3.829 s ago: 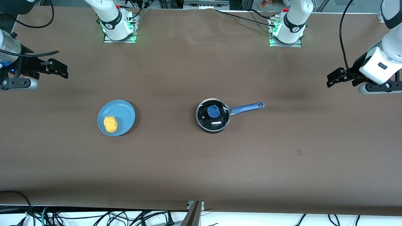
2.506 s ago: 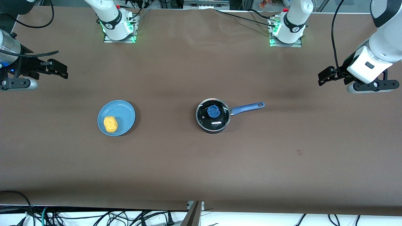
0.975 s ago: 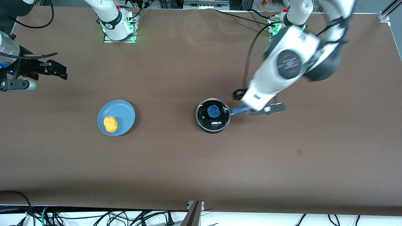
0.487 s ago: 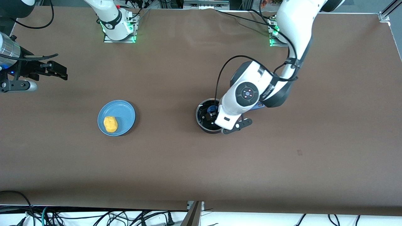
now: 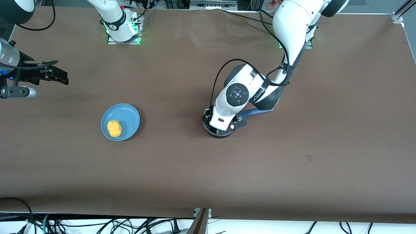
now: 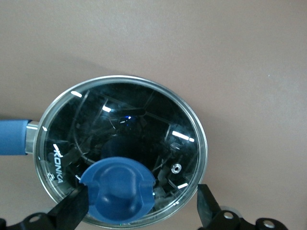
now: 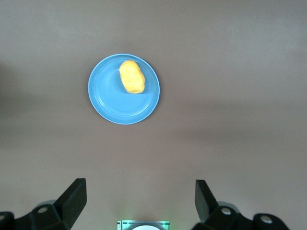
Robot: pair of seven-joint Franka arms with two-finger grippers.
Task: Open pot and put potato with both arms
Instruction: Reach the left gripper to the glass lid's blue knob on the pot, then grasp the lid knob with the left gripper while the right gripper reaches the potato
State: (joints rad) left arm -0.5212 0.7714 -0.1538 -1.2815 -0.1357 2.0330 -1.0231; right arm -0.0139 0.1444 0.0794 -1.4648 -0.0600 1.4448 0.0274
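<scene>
The black pot stands mid-table, mostly covered by the left arm's hand; its blue handle sticks out toward the left arm's end. In the left wrist view the glass lid sits on the pot with its blue knob up. My left gripper is open just over the lid, one finger beside the knob, the other outside the lid's rim. The yellow potato lies on a blue plate, also in the right wrist view. My right gripper is open and empty, waiting at the right arm's end.
The blue plate lies on the brown table toward the right arm's end, level with the pot. The arm bases stand along the table's edge farthest from the front camera. Cables hang below the nearest edge.
The left arm swung in from its end of the table and came down over the pot; its open gripper now straddles the lid's knob. The right arm has barely moved.
</scene>
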